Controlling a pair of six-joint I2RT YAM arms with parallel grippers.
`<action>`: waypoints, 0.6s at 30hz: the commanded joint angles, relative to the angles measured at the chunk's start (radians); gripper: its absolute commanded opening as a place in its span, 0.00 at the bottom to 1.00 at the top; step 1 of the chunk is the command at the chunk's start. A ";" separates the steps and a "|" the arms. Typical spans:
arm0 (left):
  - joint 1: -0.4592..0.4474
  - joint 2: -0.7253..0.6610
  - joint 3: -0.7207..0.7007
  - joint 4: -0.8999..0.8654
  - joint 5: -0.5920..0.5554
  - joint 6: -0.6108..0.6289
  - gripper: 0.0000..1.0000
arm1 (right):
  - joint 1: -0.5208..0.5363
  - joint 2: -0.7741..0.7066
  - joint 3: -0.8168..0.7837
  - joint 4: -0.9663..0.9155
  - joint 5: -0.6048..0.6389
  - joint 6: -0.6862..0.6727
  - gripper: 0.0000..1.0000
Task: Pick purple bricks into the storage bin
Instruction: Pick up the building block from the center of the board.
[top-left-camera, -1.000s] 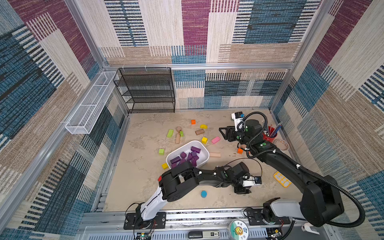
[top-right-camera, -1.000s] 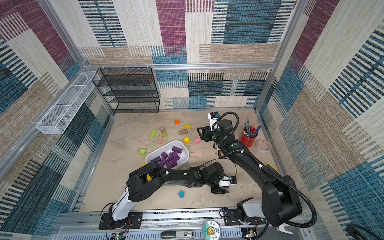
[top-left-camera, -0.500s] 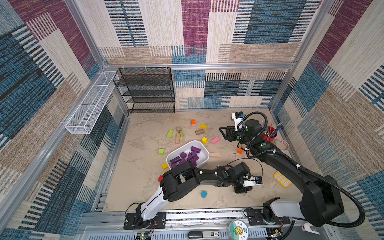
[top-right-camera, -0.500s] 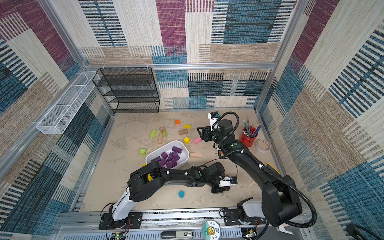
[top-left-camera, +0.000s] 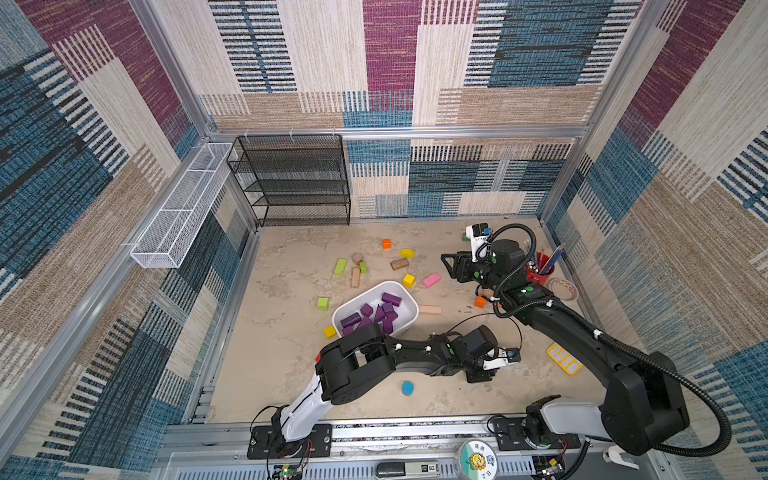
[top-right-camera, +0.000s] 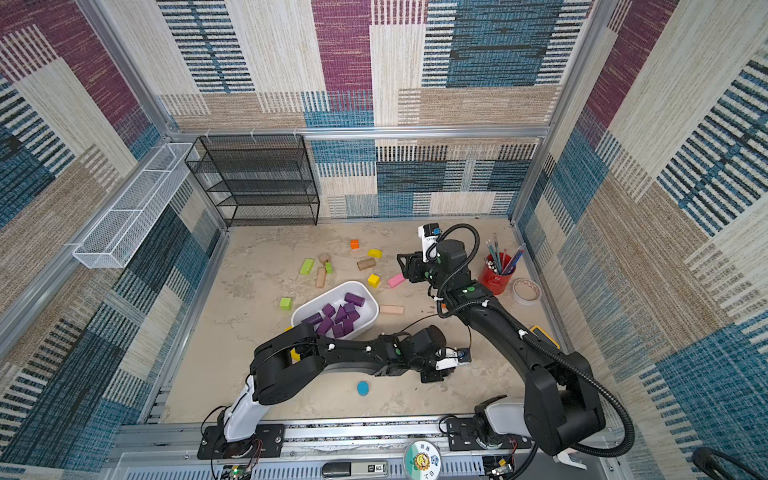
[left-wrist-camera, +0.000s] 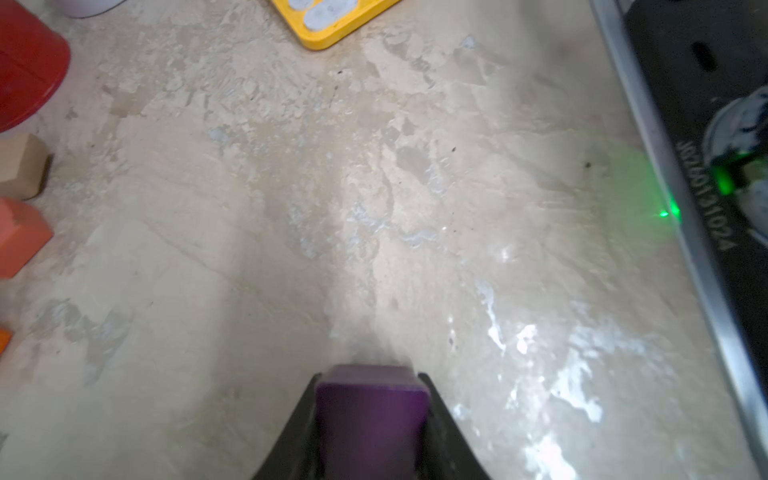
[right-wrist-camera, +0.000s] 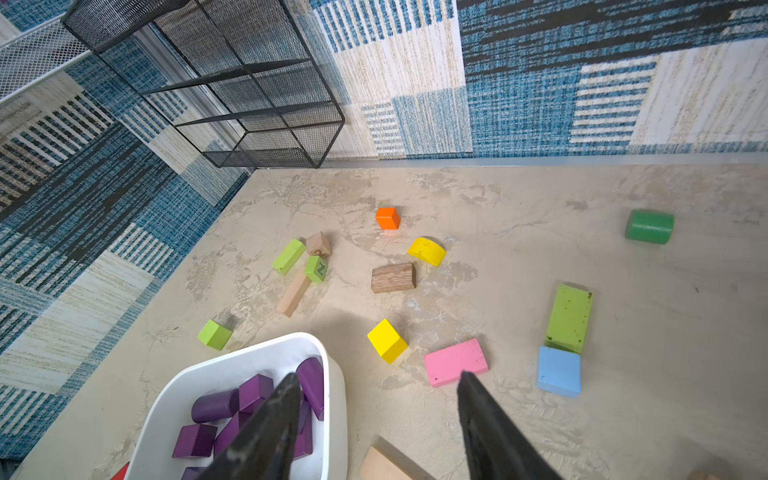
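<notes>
A dark-purple brick (left-wrist-camera: 371, 415) sits between the two fingers of my left gripper (left-wrist-camera: 371, 376), which is shut on it low at the tabletop. In both top views that gripper (top-left-camera: 482, 375) (top-right-camera: 432, 376) is near the front of the table, right of the storage bin, and hides the brick. The white storage bin (top-left-camera: 409, 309) (top-right-camera: 372, 309) (right-wrist-camera: 336, 399) holds several purple bricks (top-left-camera: 374, 316) (top-right-camera: 336, 318) (right-wrist-camera: 253, 392). My right gripper (right-wrist-camera: 377, 376) (top-left-camera: 451, 266) hangs open and empty above the table, right of the bin, near a pink bar (right-wrist-camera: 455, 361).
Loose green, yellow, orange, blue and natural blocks lie behind and right of the bin. A blue disc (top-left-camera: 407, 387) lies near the front edge. A yellow tray (top-left-camera: 564, 358), red pen cup (top-left-camera: 540, 272) and tape roll (top-left-camera: 563, 289) line the right side. A black rack (top-left-camera: 299, 183) stands at the back.
My left gripper's fingers have closed onto the purple brick. Both arms have stayed almost where they were.
</notes>
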 joint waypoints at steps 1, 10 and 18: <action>0.001 -0.029 -0.023 0.030 -0.054 -0.033 0.33 | 0.000 -0.011 -0.005 0.026 0.024 -0.007 0.62; 0.003 -0.104 -0.098 0.036 -0.107 -0.080 0.33 | 0.000 -0.021 -0.011 0.025 0.043 -0.006 0.62; 0.003 -0.188 -0.188 0.034 -0.165 -0.130 0.32 | -0.003 -0.031 -0.017 0.026 0.058 -0.006 0.62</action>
